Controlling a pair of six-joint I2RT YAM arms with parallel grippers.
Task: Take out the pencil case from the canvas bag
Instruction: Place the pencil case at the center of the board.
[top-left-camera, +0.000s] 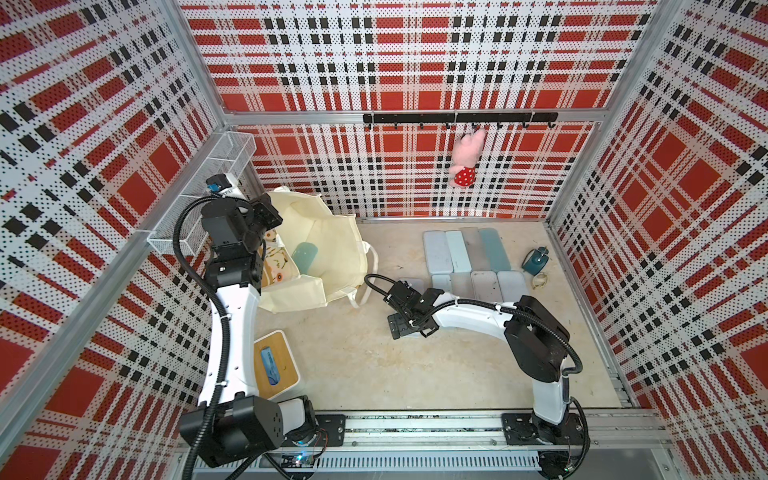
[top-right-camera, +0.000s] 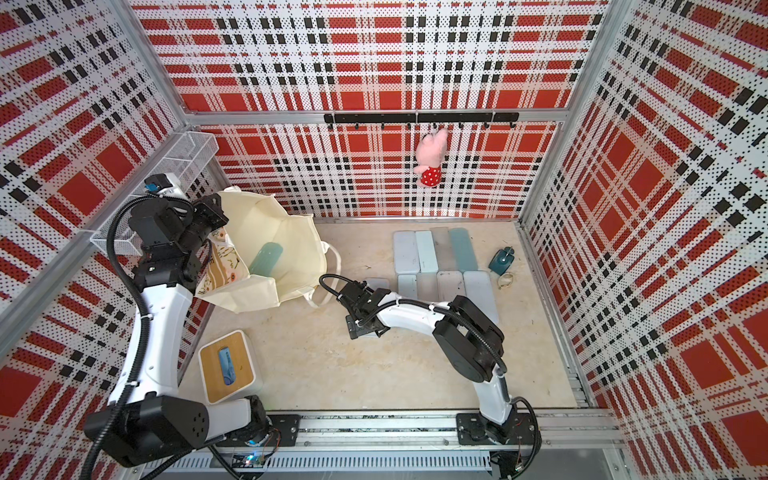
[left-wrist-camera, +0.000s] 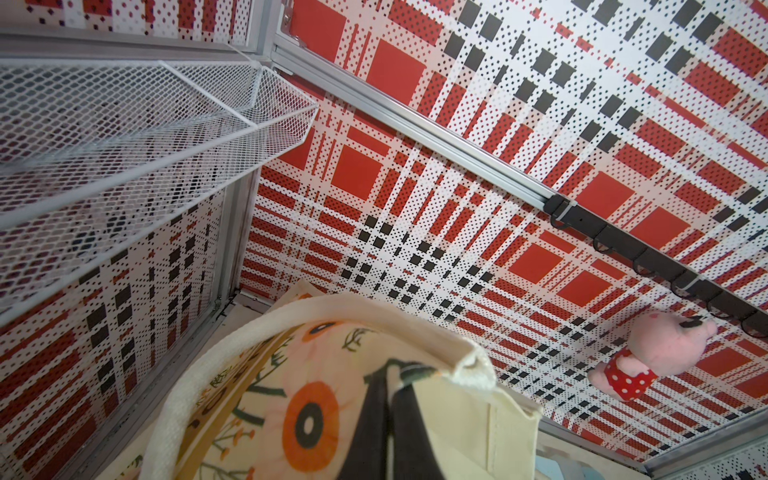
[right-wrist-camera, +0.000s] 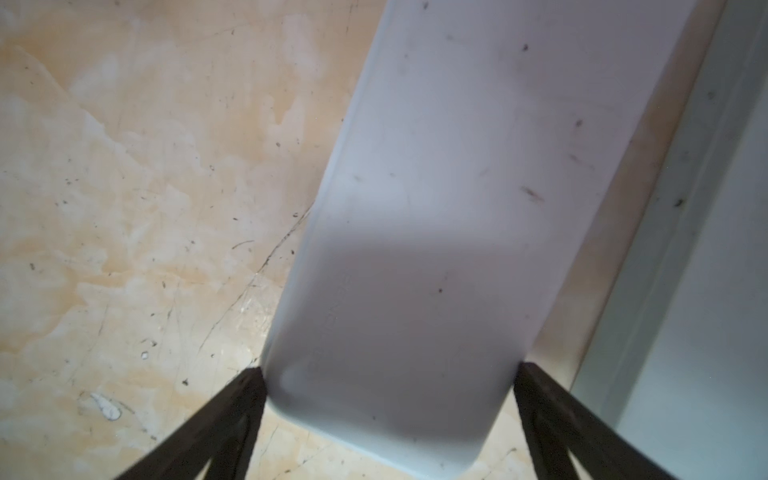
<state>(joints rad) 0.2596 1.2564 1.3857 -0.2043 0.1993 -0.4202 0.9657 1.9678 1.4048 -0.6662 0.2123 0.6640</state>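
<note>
Canvas bag (top-left-camera: 328, 249) rim clamped in the left hand (left-wrist-camera: 390, 386), teal pencil case (top-left-camera: 304, 257) inside below that hand; right hand (right-wrist-camera: 390, 374) open, jaws astride a grey case (right-wrist-camera: 457, 187).

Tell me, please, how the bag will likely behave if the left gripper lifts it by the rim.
Likely floppy: the bag sags and creases where the left gripper pinches its rim. Probably light: one pinch holds that side up. It may slump once released.

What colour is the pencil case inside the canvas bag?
The pencil case is teal; a top view shows it best.
</note>
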